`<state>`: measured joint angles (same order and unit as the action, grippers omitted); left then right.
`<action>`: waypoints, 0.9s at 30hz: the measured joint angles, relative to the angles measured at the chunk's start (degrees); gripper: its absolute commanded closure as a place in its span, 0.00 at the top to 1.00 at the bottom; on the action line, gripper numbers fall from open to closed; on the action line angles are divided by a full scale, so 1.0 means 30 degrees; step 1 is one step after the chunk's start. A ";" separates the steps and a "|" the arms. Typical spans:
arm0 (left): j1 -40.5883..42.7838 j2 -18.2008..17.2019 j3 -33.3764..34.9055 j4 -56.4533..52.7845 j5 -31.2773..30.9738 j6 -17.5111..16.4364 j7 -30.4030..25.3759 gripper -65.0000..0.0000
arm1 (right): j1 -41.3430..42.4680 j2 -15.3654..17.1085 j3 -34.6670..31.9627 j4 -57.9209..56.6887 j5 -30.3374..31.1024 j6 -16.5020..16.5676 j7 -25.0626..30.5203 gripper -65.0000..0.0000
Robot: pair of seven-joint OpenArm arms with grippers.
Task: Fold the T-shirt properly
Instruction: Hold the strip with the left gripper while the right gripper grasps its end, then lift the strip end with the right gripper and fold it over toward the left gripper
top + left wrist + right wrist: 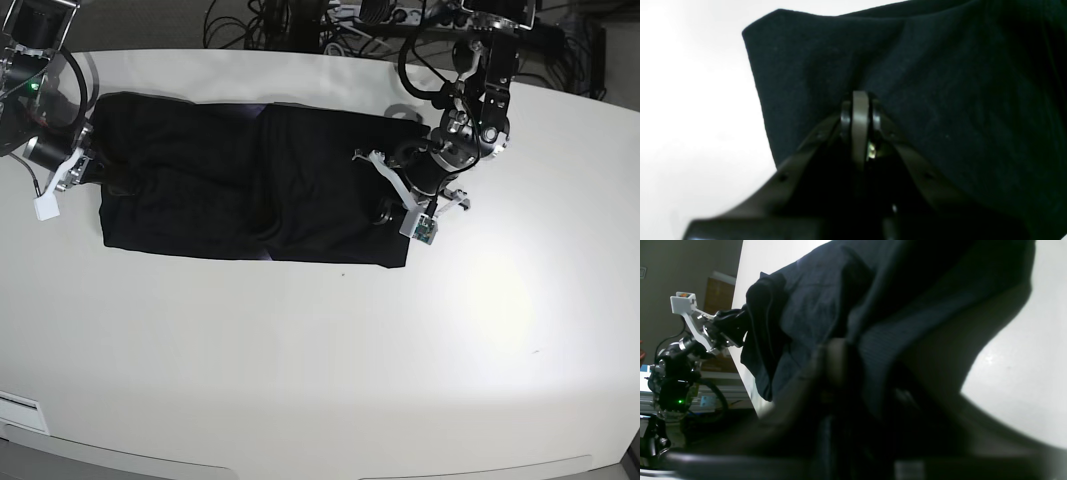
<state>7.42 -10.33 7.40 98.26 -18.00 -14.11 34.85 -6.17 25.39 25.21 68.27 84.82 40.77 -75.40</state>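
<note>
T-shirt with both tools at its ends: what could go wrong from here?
1. The left tool looks shut on only a small pinch near the edge of the T-shirt, so the cloth may slip out when lifted.
2. The right tool seems to hold a bunched wad, several layers perhaps, which would give a crooked fold.
3. The shirt lies near the far edge of the table; a pull that way might drag it off.

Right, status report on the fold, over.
Left pincer shut on the T-shirt edge. Right pincer at the opposite edge, grip unclear. T-shirt spread in a long band on the table. Nothing obstructing.
</note>
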 measured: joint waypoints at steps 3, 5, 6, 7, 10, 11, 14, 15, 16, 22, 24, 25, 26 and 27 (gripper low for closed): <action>-0.0182 -0.0051 -0.0007 -0.0036 -0.0780 -0.0007 0.0160 0.00 | -0.0124 -0.0066 -0.0044 0.0699 -0.0364 -0.0219 -0.0080 0.00; -0.0379 -0.0080 -0.0007 -0.0066 -0.1588 -0.0007 0.0495 0.00 | -0.0270 -0.0160 -0.0131 0.1494 -0.0743 -0.0284 -0.0357 0.00; -0.0474 -0.0102 -0.0007 -0.0073 -0.2025 -0.0007 0.0707 0.06 | -0.0342 -0.0211 -0.0153 0.2011 -0.1129 -0.0444 -0.0466 0.00; -0.0576 -0.0102 -0.0007 -0.0051 -0.2288 -0.0204 0.0889 0.13 | -0.0379 -0.0270 -0.0233 0.2630 -0.1982 -0.0758 -0.0532 0.00; -0.0976 -0.0102 -0.0007 0.0350 -0.2579 -0.1290 0.2375 0.26 | -0.0372 -0.0299 -0.0248 0.5027 -0.5158 -0.0823 -0.0678 0.00; -0.1166 -0.0087 0.0007 0.0532 -0.2586 -0.1457 0.2914 0.27 | -0.0372 -0.0211 -0.0255 0.5756 -0.6040 -0.1188 -0.0386 0.00; -0.1523 -0.0117 0.0044 0.1005 -0.2688 -0.1464 0.3475 0.27 | -0.0532 0.0175 -0.0277 0.7475 -0.8043 -0.2222 0.0568 0.00; -0.1537 -0.0226 0.0044 0.1115 -0.2667 -0.1472 0.3453 0.27 | -0.0532 0.0386 -0.0291 0.8000 -0.8867 -0.2470 0.0699 0.00; -0.1537 -0.0379 0.0044 0.1144 -0.2732 -0.1479 0.3461 0.27 | -0.0525 0.0648 -0.0291 0.8524 -0.9712 -0.2790 0.0867 0.00; -0.1523 -0.1144 0.0029 0.1144 -0.2718 -0.1479 0.3395 0.27 | -0.0525 0.2222 -0.0291 1.0163 -1.2932 -0.4189 0.1989 0.00; -0.1523 -0.1501 0.0029 0.1144 -0.2645 -0.1472 0.3402 0.27 | -0.0532 0.2659 -0.0284 1.0440 -1.4185 -0.4932 0.2193 0.00; -0.1523 -0.1639 0.0029 0.1144 -0.2572 -0.1472 0.3395 0.27 | -0.0525 0.2820 -0.0284 1.0615 -1.4783 -0.5282 0.2339 0.00; -0.1523 -0.1690 0.0029 0.1144 -0.2579 -0.1464 0.3395 0.27 | -0.0525 0.2914 -0.0284 1.0834 -1.5176 -0.5741 0.2426 0.00; -0.1515 -0.1698 0.0029 0.1144 -0.2572 -0.1464 0.3395 0.27 | -0.0525 0.2958 -0.0284 1.1118 -1.5548 -0.6018 0.2499 0.00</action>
<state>2.87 -15.42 7.49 101.69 -25.71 -18.50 45.04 -7.75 34.26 24.36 101.62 38.17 22.72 -67.90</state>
